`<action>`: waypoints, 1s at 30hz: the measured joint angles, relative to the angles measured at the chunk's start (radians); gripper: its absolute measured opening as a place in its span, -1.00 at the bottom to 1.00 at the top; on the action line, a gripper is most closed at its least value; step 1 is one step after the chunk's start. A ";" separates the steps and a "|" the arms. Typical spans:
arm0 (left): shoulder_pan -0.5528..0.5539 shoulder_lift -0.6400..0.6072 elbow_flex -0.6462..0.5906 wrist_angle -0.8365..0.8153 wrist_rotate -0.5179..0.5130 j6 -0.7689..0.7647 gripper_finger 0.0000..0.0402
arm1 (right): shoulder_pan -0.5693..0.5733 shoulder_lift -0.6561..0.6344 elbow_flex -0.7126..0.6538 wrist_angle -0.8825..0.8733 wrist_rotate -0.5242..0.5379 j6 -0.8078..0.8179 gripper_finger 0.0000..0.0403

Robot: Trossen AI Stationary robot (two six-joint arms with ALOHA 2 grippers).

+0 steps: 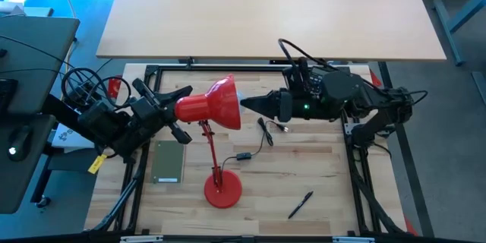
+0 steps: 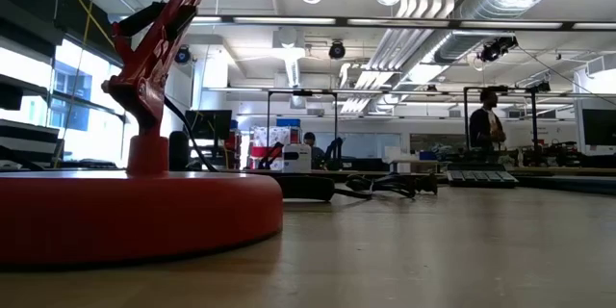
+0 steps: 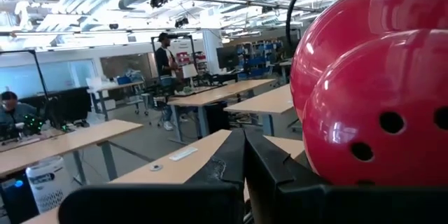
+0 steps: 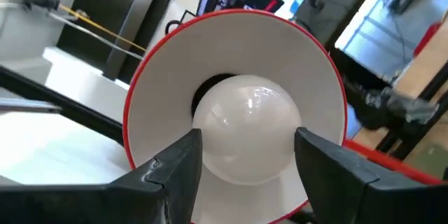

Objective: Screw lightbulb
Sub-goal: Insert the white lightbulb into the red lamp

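Right gripper (image 4: 245, 164) fingers straddle the lightbulb (image 4: 245, 136), part-open, contact unclear; bulb sits inside the red lamp shade (image 1: 216, 105), axis running left-right, directly left of this gripper; left gripper (image 1: 178, 110) shut at shade's rear.

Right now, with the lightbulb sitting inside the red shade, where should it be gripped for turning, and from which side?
Grip the lightbulb across its rounded dome, coming straight in through the lamp shade's open mouth. Only the dome shows; its narrow base is hidden deep in the shade. The right gripper already faces it that way, fingers on either side of the dome.
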 joint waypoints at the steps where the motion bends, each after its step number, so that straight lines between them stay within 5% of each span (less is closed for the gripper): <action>1: 0.000 0.000 0.000 0.000 0.000 -0.001 -1.00 | 0.000 0.000 0.000 -0.007 -0.003 0.025 0.04; 11: -0.023 0.001 0.000 -0.003 -0.001 -0.192 -1.00 | 0.000 0.000 0.001 -0.024 -0.056 0.123 0.04; 19: -0.027 0.001 0.000 -0.007 0.000 -0.200 -1.00 | -0.054 0.001 0.001 -0.050 -0.233 0.185 0.22; 30: -0.026 0.001 0.000 -0.030 -0.001 -0.227 -1.00 | -0.093 0.003 0.001 -0.066 -0.287 0.194 0.39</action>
